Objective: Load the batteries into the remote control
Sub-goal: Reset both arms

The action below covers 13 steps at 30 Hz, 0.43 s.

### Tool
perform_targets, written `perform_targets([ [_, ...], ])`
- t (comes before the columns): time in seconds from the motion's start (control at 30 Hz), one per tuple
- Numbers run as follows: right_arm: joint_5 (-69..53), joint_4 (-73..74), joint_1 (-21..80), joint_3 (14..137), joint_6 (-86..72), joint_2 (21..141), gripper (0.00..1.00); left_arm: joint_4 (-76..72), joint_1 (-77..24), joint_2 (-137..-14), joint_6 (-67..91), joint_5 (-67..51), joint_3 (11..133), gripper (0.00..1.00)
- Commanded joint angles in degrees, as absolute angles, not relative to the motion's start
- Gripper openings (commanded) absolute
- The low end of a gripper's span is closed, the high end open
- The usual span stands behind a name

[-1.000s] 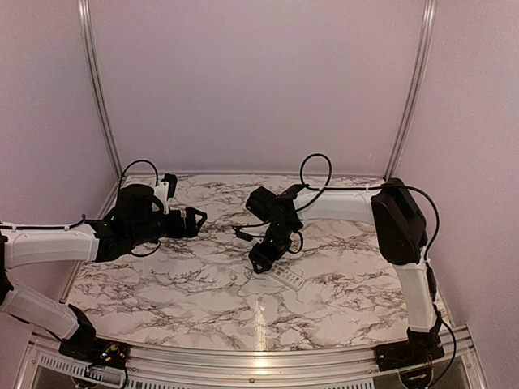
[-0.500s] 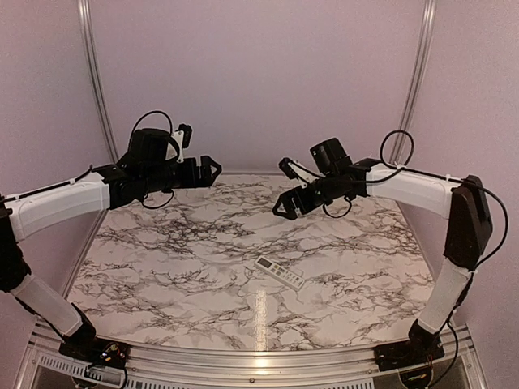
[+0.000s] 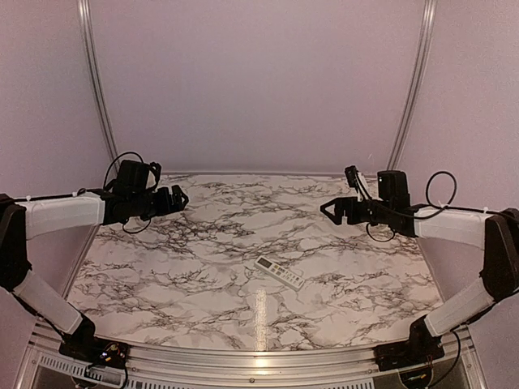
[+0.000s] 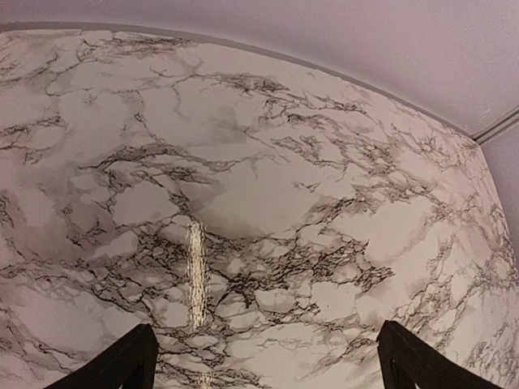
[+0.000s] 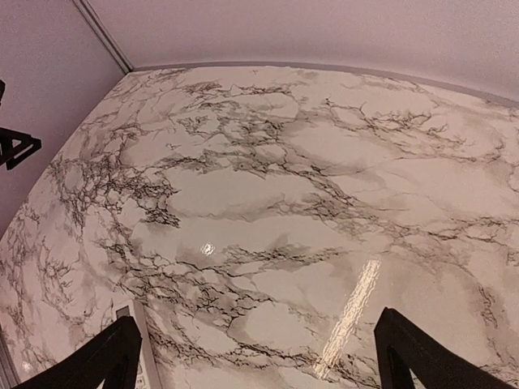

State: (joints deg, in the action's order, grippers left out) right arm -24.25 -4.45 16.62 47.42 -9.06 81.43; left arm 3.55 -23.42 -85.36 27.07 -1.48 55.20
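Note:
The remote control (image 3: 280, 273), a slim white bar with grey buttons, lies flat on the marble table (image 3: 203, 308) a little in front of centre. Its end also shows at the lower left of the right wrist view, remote control (image 5: 146, 361). The batteries are not in view in any frame. My left gripper (image 3: 180, 197) hovers open at the back left, nothing between its fingers (image 4: 122, 363). My right gripper (image 3: 327, 209) hovers open at the back right, well away from the remote, its black fingers (image 5: 409, 356) wide apart and empty.
Plain purple walls close in the table at the back and both sides, with metal posts (image 3: 96, 81) in the back corners. A metal rail (image 3: 259, 361) runs along the near edge between the arm bases. Bright light streaks reflect off the glossy marble.
The right gripper lifted off the remote, opened and drew back to the right. The left arm rose, then swung back left. The remote stays where it lay.

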Motion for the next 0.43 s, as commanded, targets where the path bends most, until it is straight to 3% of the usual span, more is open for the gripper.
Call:
perform_targets([
  [0.0,-25.14,-17.66,15.63,39.75,-13.13,81.05,0.99,-2.32,-23.79,-83.39,29.42,-0.44,48.77,0.99],
  [0.4,-28.94,-26.85,15.63,34.14,-15.54,84.57,0.99,-8.63,-23.79,-82.32,28.19,0.92,42.77,0.99],
])
